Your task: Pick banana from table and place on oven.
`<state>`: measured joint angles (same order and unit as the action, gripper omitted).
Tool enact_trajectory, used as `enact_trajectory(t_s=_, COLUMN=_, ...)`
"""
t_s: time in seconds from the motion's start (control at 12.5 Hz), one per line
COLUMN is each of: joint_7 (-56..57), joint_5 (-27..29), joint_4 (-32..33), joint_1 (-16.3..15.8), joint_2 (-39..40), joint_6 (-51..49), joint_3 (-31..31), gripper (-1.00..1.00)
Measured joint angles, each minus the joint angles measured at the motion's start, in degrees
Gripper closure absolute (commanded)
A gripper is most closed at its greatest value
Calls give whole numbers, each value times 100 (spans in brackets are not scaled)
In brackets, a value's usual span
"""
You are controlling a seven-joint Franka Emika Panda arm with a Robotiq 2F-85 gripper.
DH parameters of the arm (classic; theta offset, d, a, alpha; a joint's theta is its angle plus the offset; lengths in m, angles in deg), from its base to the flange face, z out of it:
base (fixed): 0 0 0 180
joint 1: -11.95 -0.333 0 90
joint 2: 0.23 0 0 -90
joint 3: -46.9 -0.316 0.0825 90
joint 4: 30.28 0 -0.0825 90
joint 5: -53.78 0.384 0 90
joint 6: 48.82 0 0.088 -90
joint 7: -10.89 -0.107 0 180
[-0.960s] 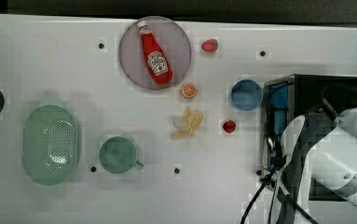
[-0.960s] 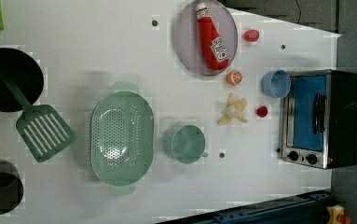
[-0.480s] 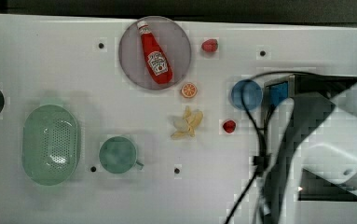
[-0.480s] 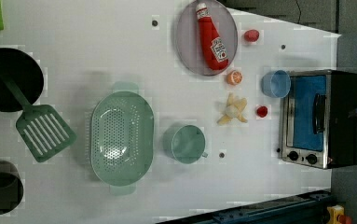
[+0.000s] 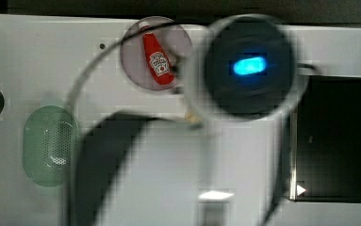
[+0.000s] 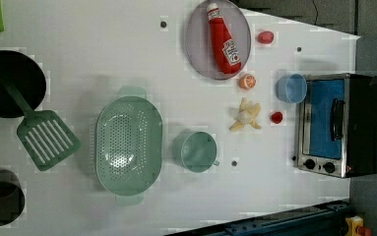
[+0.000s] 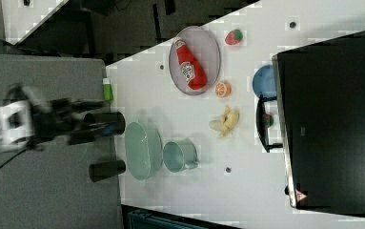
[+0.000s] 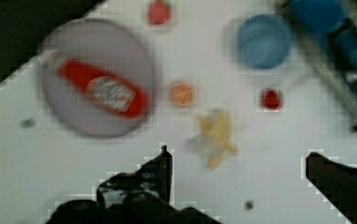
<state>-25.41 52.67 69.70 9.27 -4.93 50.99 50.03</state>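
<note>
Wrist view puts your gripper (image 8: 239,163) nearest to you, its two dark fingers (image 8: 160,170) spread wide apart with nothing between them, hanging above the large white flat table (image 8: 73,177). Just past the fingertips you see the small pale yellow and cream toy banana (image 8: 215,136), lying on the table with its peel strips splayed, not touched by either finger. Beyond the banana sit the round orange slice (image 8: 182,93) and a small red round piece (image 8: 271,99), each near it but apart. Farther on you find the grey round plate (image 8: 73,56) carrying the red ketchup bottle (image 8: 101,88), the round blue bowl (image 8: 264,41) and a red strawberry-like toy (image 8: 158,12). In the left view the banana (image 6: 245,116) rests between the pale green cup (image 6: 196,151) and the boxy toaster oven with black top, silver front and blue-tinted glass door (image 6: 337,125), the pale green perforated colander (image 6: 128,145) lying farther off. In the right view the oven's black top (image 7: 332,119) is bare.
</note>
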Motion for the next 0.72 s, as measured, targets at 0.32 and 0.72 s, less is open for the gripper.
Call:
enact_trajectory(t_s=0.32, joint_7=-708, joint_5=-205, joint_4=-140, joint_1=-666, joint_2=-424, joint_6=-736, joint_3=-470, gripper=-100)
enact_trajectory(t_s=0.72, joint_7=-940, joint_5=-18, joint_4=-140, joint_1=-377, joint_2=-146, joint_6=-811, joint_3=-242, gripper=-100)
